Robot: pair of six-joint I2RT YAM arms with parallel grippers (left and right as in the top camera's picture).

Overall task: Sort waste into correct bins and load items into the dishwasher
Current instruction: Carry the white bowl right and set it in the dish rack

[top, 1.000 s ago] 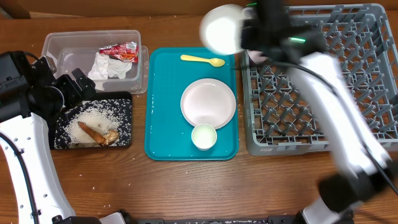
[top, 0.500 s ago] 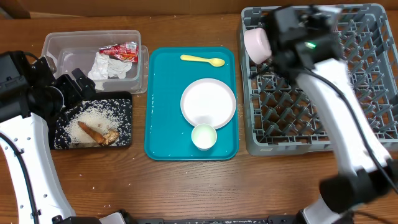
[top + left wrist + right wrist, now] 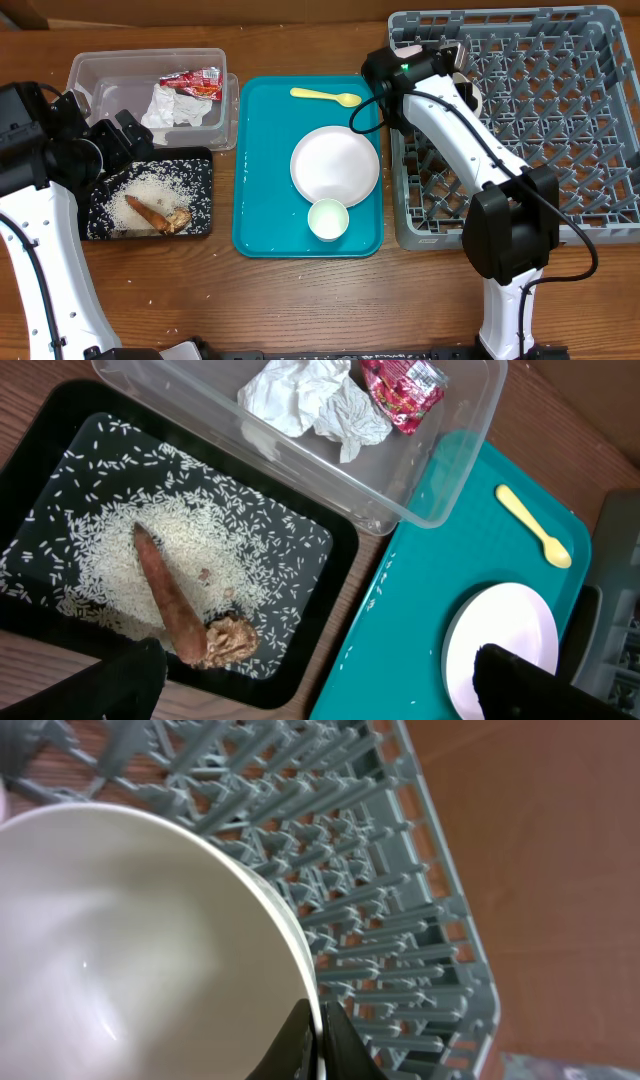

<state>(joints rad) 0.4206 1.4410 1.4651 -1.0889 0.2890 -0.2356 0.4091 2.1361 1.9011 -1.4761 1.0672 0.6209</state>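
Observation:
My right gripper [image 3: 322, 1040] is shut on the rim of a white bowl [image 3: 130, 940] and holds it on edge over the pegs of the grey dish rack [image 3: 400, 900]. In the overhead view this gripper [image 3: 450, 70] is at the rack's [image 3: 560, 130] far left corner, and only a sliver of the bowl [image 3: 474, 100] shows. The plate [image 3: 335, 165], cup [image 3: 328, 219] and yellow spoon [image 3: 325, 96] lie on the teal tray [image 3: 260, 170]. My left gripper [image 3: 130, 135] is open and empty above the black tray [image 3: 200, 195]. A second, pink bowl stands in the rack's far left corner.
The clear tub [image 3: 95, 75] holds the napkin [image 3: 172, 105] and the red wrapper [image 3: 195, 82]. The black tray holds rice [image 3: 150, 190] and brown scraps [image 3: 160, 213]. The left wrist view shows the open left gripper [image 3: 320, 690] over the black tray's edge [image 3: 330, 580].
My right arm has carried the bowl right from above the teal tray's far edge and down to the rack's far left corner. The left arm has not moved.

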